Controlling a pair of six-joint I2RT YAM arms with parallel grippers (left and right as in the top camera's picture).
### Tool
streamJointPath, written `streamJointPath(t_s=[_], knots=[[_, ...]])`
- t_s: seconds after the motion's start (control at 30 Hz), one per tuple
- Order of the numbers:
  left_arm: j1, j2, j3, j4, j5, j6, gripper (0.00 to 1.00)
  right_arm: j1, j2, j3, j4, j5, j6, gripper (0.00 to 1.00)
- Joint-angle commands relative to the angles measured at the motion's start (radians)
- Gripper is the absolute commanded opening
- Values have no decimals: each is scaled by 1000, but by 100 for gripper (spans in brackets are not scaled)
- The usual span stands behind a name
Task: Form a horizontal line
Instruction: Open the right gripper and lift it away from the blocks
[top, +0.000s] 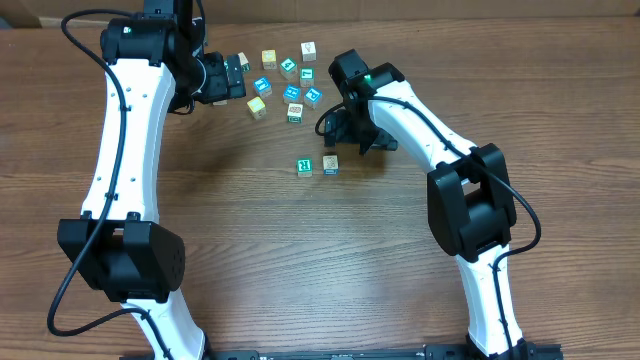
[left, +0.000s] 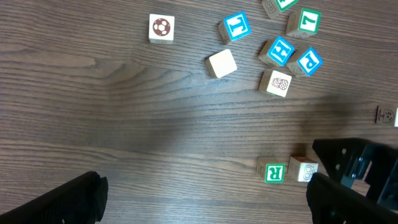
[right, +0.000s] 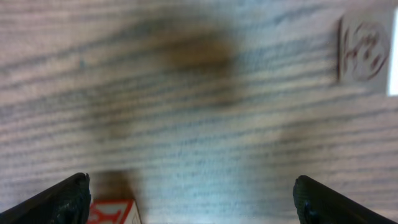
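Row starts mid-table: R cube (top: 304, 166) and patterned cube (top: 330, 162) side by side. Your right gripper (right: 193, 202) sits just right of them, jaws wide, empty, leaving cubes free. Your left gripper (top: 237, 76) is wide, empty, beside pile (top: 288, 66), clear of row. P cube (top: 312, 95) not yet placed.

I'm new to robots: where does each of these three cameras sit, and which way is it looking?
Overhead: fixed above, looking straight down at the table; both white arms, the left claw and the right claw show.
Left wrist: on the left arm, looking down at scattered cubes; its own open claw edges the bottom.
Right wrist: close above the wood, blurred; its own open claw shows at the bottom corners.
Shared: overhead and left wrist both show the green R cube.
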Motion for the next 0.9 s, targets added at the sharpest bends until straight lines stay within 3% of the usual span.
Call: streamJointPath(t_s=[0.0, 0.03, 0.07, 0.2, 0.3, 0.37, 0.87], knots=[[-6, 5, 6, 0, -7, -10, 100, 6, -36, -6, -42, -19, 5, 80], [-6, 5, 6, 0, -7, -10, 100, 6, -36, -6, -56, -20, 5, 64], [-6, 5, 6, 0, -7, -10, 100, 6, -36, -6, -71, -19, 5, 56], [-6, 5, 6, 0, -7, -10, 100, 6, -36, -6, -86, -19, 6, 38], [-6, 5, 6, 0, -7, -10, 100, 6, -36, -6, -89, -21, 6, 17], [-6, 5, 6, 0, -7, -10, 100, 7, -36, -10, -101, -21, 29, 9], [-6, 5, 6, 0, -7, -10, 100, 21, -36, -89, -39, -118, 31, 4]])
